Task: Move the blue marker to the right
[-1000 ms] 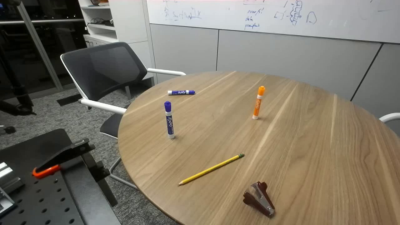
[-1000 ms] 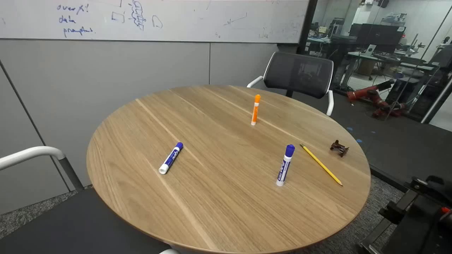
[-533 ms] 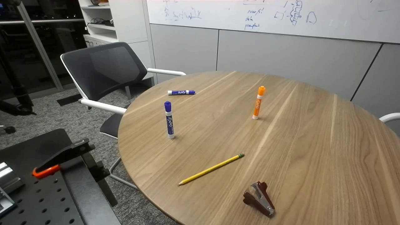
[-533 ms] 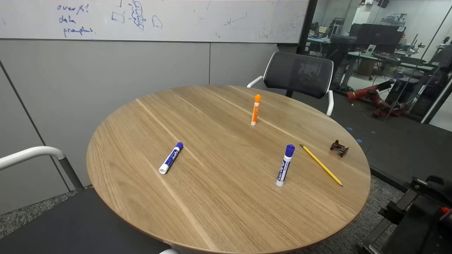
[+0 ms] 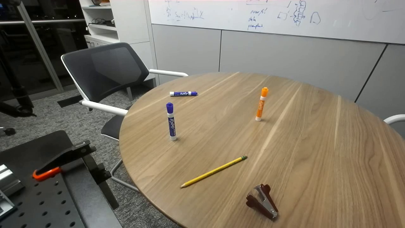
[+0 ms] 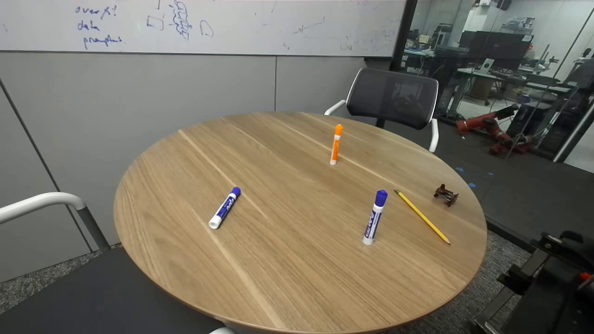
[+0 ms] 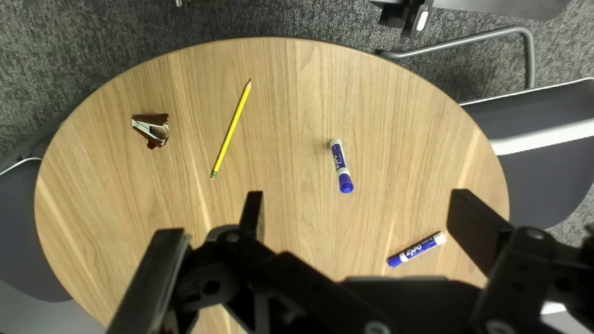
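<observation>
Fingers (image 7: 478, 229) of the claw (image 7: 359, 211) stand wide apart in the wrist view, gripping nothing, with the wood of the counter (image 7: 297, 208) showing through the gap. Whether the claw has moved over the past second I cannot tell: neither exterior view catches it, and the wrist view gives only this one look. Within that gap as the wrist view frames it, but touching neither finger, the standing blue marker (image 7: 340, 164) is upright on its white end, cap up. Near the finger at the right of that view the lying blue marker (image 7: 416, 251) rests on its side. They look so alike that which one the task means is uncertain; the standing marker (image 6: 374, 219), paler-barrelled in an exterior view, seems likelier. Farther out are the pencil (image 5: 214, 172), the staple remover (image 5: 262, 207) and the upright orange marker (image 5: 260, 106), which does not show in the wrist view. In both exterior views nothing on the counter has shifted during the last second. For the task, that suggests no marker is being carried and the grasp lies ahead, as does the shift to the right. An upright marker may topple if brushed.
</observation>
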Action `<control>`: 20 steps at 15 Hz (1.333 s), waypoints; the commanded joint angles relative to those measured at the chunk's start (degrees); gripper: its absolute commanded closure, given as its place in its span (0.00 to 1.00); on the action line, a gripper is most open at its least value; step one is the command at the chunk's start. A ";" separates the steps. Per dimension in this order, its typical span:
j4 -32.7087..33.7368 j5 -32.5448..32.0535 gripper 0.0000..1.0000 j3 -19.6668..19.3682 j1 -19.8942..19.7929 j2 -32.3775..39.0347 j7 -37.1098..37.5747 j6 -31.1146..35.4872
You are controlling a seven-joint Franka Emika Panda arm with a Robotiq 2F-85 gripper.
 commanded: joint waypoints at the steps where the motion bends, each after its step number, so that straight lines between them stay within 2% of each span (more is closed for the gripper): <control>1: 4.32 -0.94 0.00 1.36 -0.11 14.96 2.20 9.56; 6: 14.16 -2.81 0.00 3.43 -0.46 33.53 5.37 14.97; 8: 19.54 -3.88 0.00 3.44 -0.26 39.99 6.20 13.46; 11: 28.34 -8.72 0.00 2.96 0.76 49.27 12.49 8.67; 16: 37.91 -8.94 0.00 2.52 3.20 59.20 14.16 1.87; 20: 41.00 -9.35 0.00 2.10 5.21 62.59 15.64 -1.07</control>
